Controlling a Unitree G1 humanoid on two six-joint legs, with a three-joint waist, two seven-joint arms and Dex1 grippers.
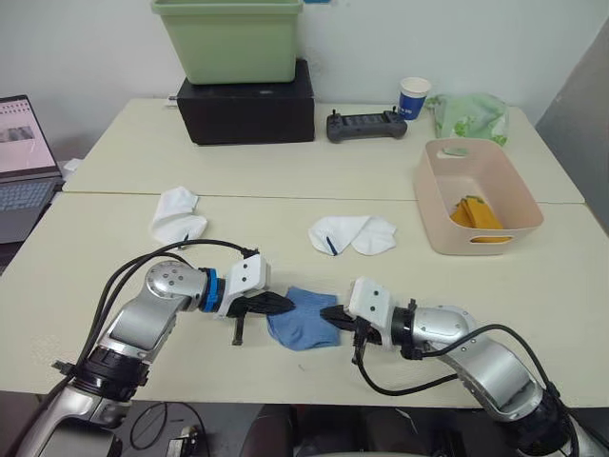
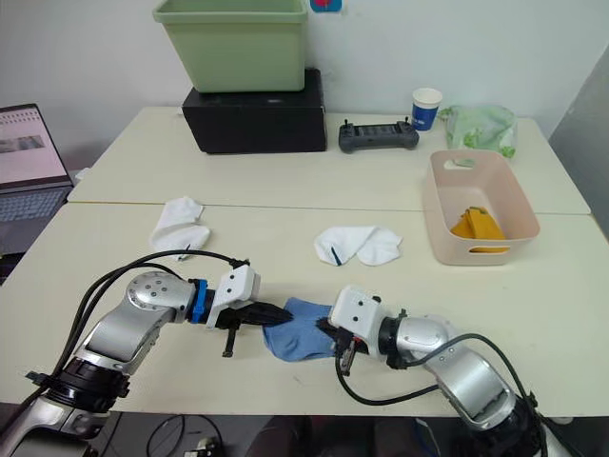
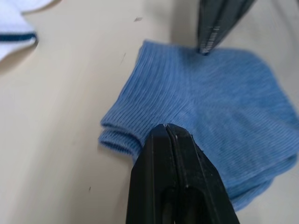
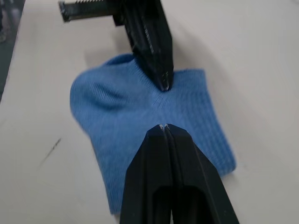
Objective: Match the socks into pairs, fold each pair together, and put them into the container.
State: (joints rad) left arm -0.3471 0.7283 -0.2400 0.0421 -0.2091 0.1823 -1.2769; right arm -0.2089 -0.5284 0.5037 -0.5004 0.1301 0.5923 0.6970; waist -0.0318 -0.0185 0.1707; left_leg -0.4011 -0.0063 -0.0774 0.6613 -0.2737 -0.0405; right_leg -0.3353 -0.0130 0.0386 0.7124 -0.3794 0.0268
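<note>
On the tabletop, going from the left: a white sock lies crumpled on the far left side, well apart from the rest. Nearer the front edge the left gripper has its two fingers pressed together, tip on the left edge of the blue socks; it looks pinched on the cloth, though in the left wrist view the closed tip may be only pressing down on it. The blue socks lie flat as a stacked pair, two ribbed cuffs showing one over the other. The right gripper meets them from the other side, fingers likewise together, tip on the right edge. Beyond them, mid-tabletop, a second white sock with a thin dark mark lies spread. At the far right stands the container, with the mustard socks already inside.

The socks should be light, limp and a little stretchy: they will sag and unfold if lifted by one layer, so I judge the best hold is across both layers at the cuffs or the folded edge, pinched firmly.

Hard to tell: whether either gripper truly has cloth between its fingers; whether the mustard bundle is one sock or two; and whether the mid white piece is one sock or more
</note>
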